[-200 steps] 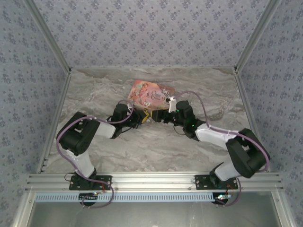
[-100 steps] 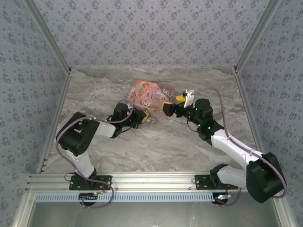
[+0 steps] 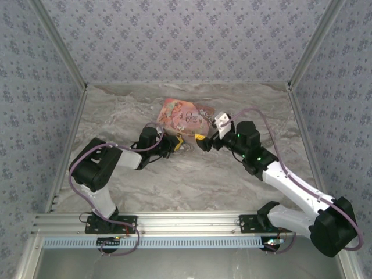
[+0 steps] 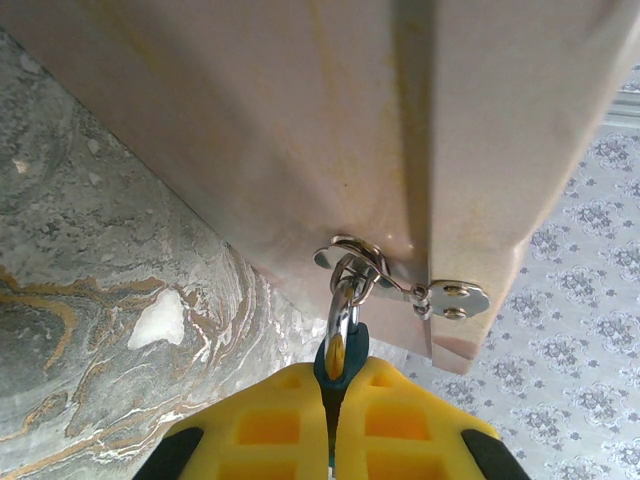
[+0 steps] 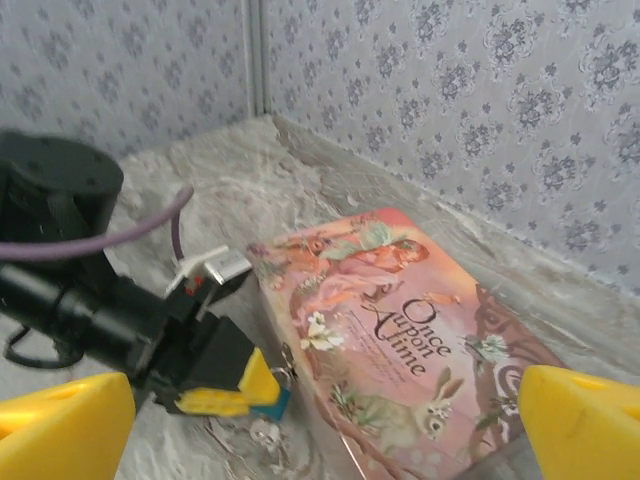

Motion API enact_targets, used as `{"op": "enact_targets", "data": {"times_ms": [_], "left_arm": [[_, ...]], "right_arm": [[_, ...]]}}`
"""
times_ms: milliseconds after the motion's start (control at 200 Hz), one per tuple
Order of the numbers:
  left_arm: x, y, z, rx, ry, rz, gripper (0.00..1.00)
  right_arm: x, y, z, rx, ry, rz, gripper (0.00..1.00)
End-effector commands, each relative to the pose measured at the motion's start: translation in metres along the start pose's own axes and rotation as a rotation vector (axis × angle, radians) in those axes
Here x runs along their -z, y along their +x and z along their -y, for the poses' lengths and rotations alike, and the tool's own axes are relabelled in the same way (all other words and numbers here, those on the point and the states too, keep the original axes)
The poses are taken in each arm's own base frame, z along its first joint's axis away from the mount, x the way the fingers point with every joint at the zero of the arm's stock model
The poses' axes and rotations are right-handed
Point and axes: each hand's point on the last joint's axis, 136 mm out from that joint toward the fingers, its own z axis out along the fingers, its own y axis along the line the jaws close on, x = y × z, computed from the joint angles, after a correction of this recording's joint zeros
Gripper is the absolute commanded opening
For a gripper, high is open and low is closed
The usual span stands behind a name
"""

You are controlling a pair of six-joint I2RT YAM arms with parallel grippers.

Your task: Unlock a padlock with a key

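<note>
Left gripper [image 4: 335, 405] pinches the padlock [image 4: 341, 340] hanging off the pink box [image 5: 390, 330]; right gripper [image 5: 320, 425] spread wide, near

A grey-veined marble table [image 3: 174, 180] is enclosed on its far, left and right sides by walls [image 3: 186, 40] papered in a pale blue-grey floral pattern, with a ribbed metal rail [image 3: 186, 222] fixed along its near edge.

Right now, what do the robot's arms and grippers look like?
Both arms are made of chunky black joints and smooth white tubes. The left arm and right arm each carry a looping purple cable. The left gripper and right gripper have black bodies ending in blocky yellow fingers. Tiny green lights glow on the right arm.
</note>
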Motion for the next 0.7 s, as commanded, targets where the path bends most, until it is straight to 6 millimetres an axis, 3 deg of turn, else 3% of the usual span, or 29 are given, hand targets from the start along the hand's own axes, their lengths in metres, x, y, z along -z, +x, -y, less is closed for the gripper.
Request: {"op": "enact_targets", "data": {"times_ms": [0, 240, 375, 535, 695], "left_arm": [[0.002, 0.003, 0.021, -0.003, 0.03, -0.015, 0.0], [0.005, 0.006, 0.03, 0.022, 0.027, -0.027, 0.0], [0.006, 0.009, 0.036, 0.049, 0.024, -0.041, 0.0], [0.008, 0.01, 0.04, 0.101, 0.03, -0.045, 0.0], [0.01, 0.012, 0.041, 0.16, 0.028, -0.053, 0.0]], "right_arm": [[0.003, 0.005, 0.003, 0.293, 0.117, -0.059, 1.0], [-0.006, 0.031, -0.007, 0.559, 0.217, -0.16, 0.99], [-0.022, 0.058, -0.022, 0.671, 0.197, -0.248, 0.95], [-0.042, 0.089, -0.035, 0.728, 0.164, -0.314, 0.92], [-0.059, 0.105, -0.04, 0.751, 0.149, -0.329, 0.91]]}}
